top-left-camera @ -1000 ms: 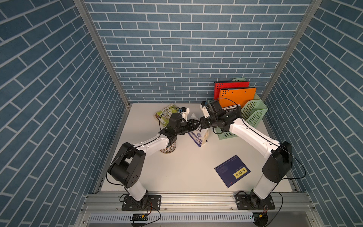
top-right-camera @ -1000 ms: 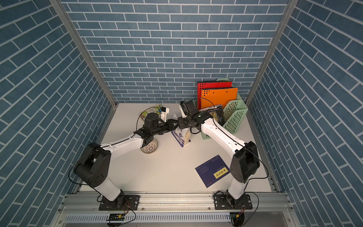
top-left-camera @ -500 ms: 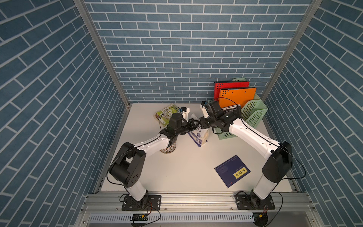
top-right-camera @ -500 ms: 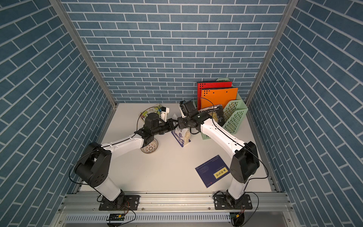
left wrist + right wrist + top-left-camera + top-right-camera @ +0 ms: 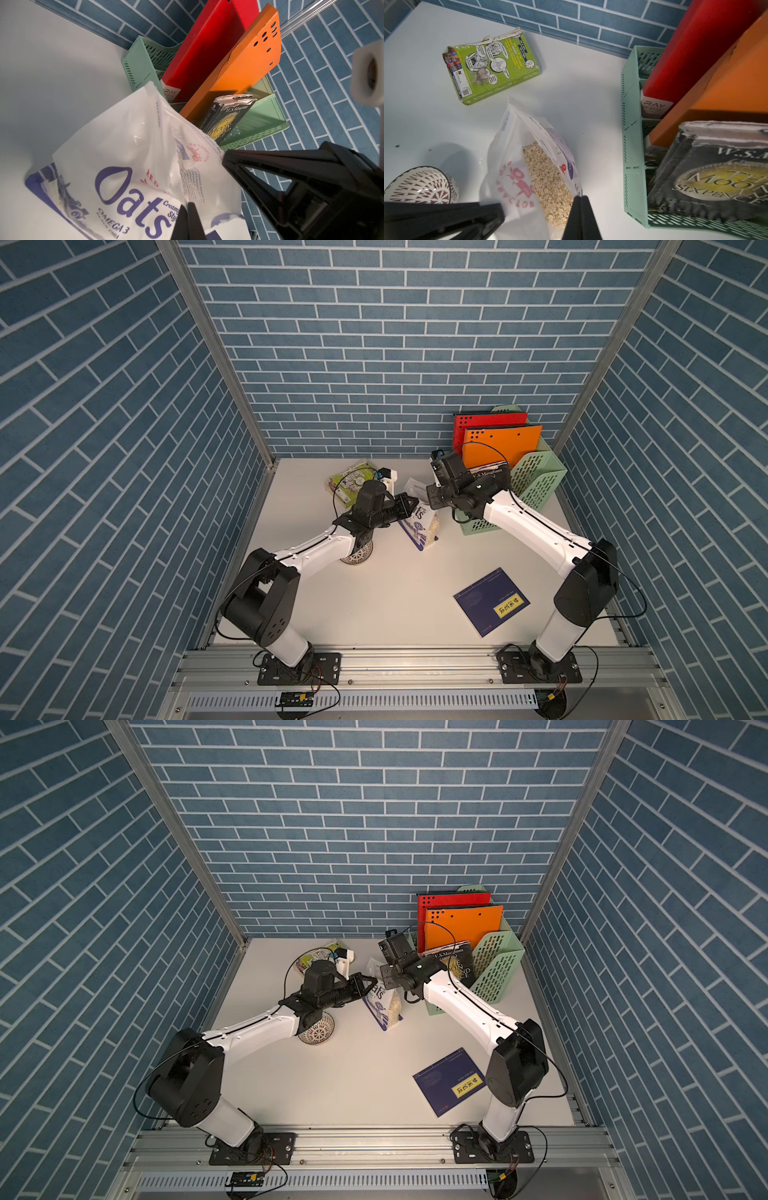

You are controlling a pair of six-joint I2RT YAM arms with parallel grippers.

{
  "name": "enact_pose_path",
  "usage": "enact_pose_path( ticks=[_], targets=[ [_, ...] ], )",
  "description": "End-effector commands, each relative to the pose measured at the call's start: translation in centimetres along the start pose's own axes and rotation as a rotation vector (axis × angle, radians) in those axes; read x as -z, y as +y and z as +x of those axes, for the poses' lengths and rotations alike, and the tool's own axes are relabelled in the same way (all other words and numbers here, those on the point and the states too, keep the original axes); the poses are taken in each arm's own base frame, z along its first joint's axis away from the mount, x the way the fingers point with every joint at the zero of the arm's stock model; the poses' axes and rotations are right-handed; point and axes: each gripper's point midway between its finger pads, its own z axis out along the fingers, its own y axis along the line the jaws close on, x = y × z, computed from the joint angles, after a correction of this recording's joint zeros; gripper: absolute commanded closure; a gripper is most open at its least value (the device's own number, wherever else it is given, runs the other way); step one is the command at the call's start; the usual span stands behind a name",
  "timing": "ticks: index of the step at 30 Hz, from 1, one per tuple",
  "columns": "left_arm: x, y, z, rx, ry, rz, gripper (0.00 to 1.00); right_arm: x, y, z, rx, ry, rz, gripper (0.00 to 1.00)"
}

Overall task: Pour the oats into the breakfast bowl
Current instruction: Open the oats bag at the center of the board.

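Foreground: blue booklet (image 5: pixel 491 601) lies flat on counter (image 5: pixel 395 605), well apart from the work.
Bowl: breakfast bowl (image 5: pixel 318 1031) sits on counter, partly under the left forearm, near the pouch but not touching it. No flakes in the part that shows.
Pouch: oats pouch (image 5: pixel 420 526) stands base-down on counter between bowl and green rack (image 5: pixel 536 489). The right wrist view shows the oats (image 5: pixel 548 182) lying low inside.
Left arm: left end effector (image 5: pixel 188 218) pressed together, pinching the printed front film near the top edge.
Right arm: right end effector (image 5: pixel 580 209) pressed together on the opposite rim film, facing the left.
Step, as judged: pouch top gripped from both sides ahead of a lift and tip; nothing poured yet.
Risk, slip: thin, slick film could pull out of either pinch once the oats' weight hangs from it.
Risk, spill: bowl looks about the pouch's width and the forearm covers part of it, so a tip from here could scatter flakes on counter.
Risk, knock: forearm could nudge the bowl; right arm works close to the rack.
Far: green-covered book (image 5: pixel 492 68) lies flat near the back wall, apart from everything.
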Motion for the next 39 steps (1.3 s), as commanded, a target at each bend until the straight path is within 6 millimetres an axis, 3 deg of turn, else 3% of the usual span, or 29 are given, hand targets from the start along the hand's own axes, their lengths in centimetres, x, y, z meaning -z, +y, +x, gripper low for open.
enact_pose_path(
  ticks=[1,7,8,12,15,20,21,23,26,29,34,38,39],
  targets=[
    [1.4,0.9,-0.5,-0.017,-0.023,-0.063,1.00,0.7,-2.2,-1.0,0.005,-0.024,0.097,1.00],
    [2.3,0.0,-0.9,-0.056,-0.003,-0.082,1.00,0.9,0.6,-0.7,-0.001,0.013,-0.108,1.00],
    [2.4,-0.2,-1.0,-0.068,0.003,-0.086,1.00,0.9,1.4,-0.6,-0.002,0.026,-0.160,0.93],
    [2.6,-0.5,-1.1,-0.079,0.013,-0.086,1.00,0.5,4.2,-0.5,0.030,0.041,-0.270,0.48],
    [2.6,-0.6,-1.3,-0.079,0.005,-0.083,1.00,-0.7,4.9,0.2,0.051,0.082,-0.269,0.42],
    [2.9,-1.1,-1.6,-0.084,-0.006,-0.074,1.00,-2.1,5.4,0.7,0.067,0.113,-0.264,0.45],
    [3.0,-1.2,-1.6,-0.083,-0.006,-0.075,1.00,-2.2,5.3,0.6,0.071,0.116,-0.258,0.54],
    [3.2,-1.0,-1.5,-0.083,-0.001,-0.084,1.00,-2.4,4.6,0.1,0.078,0.109,-0.211,0.81],
    [3.9,-0.3,-0.7,-0.073,0.028,-0.122,1.00,-1.8,3.3,-1.6,0.085,0.057,-0.137,0.99],
    [5.3,0.9,0.6,-0.056,0.075,-0.194,1.00,-1.3,2.1,-3.0,0.086,0.034,-0.062,1.00],
    [8.5,2.7,1.6,-0.061,0.084,-0.317,1.00,-2.1,0.6,-2.6,0.115,0.065,0.037,1.00],
    [8.7,2.9,1.9,-0.054,0.095,-0.320,1.00,-2.0,1.2,-3.5,0.104,0.035,0.002,1.00],
    [8.5,2.9,2.0,-0.053,0.096,-0.313,1.00,-1.7,1.7,-3.9,0.099,0.023,-0.033,0.95]
  ],
)
